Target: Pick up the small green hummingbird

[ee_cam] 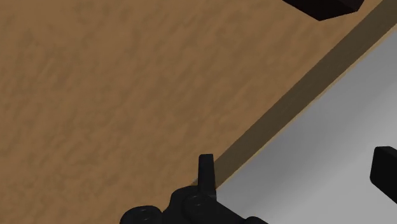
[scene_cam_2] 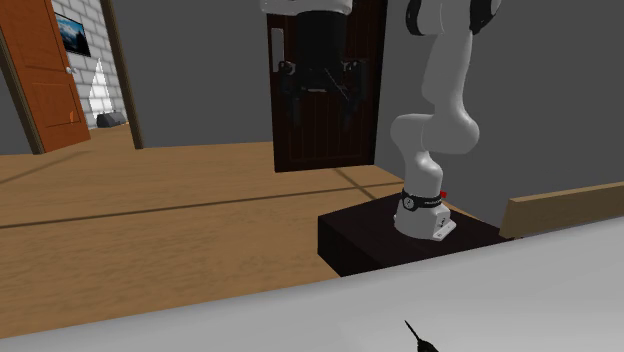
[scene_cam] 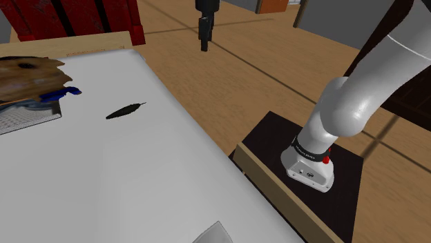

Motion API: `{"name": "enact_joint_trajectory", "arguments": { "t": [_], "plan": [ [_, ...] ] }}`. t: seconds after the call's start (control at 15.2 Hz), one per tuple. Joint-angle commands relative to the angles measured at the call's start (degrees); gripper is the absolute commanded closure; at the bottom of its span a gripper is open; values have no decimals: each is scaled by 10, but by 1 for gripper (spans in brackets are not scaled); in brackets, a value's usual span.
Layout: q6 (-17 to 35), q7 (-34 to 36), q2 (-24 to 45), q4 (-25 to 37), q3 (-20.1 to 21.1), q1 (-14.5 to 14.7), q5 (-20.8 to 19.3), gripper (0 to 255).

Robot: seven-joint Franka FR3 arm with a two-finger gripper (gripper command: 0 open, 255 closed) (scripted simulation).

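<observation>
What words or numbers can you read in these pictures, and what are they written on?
On the black band around the foot of the arm: pale lettering, too small to read.
On the small dark hummingbird: no writing.
On the white table: no writing.
On the brown-and-blue patterned thing at the table's far end: no letters can be made out.
So no text can be read.

The hummingbird, dark and slender with a thin beak, lies flat on the white table.
</observation>
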Motion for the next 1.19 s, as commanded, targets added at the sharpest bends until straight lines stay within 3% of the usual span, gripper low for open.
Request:
{"name": "enact_joint_trajectory", "arguments": {
  "t": [0.0,1.12],
  "plan": [
    [7,-12,37,25,10,11,1,0],
    [-25,-102,344,314,92,107,-39,0]
  ]
}}
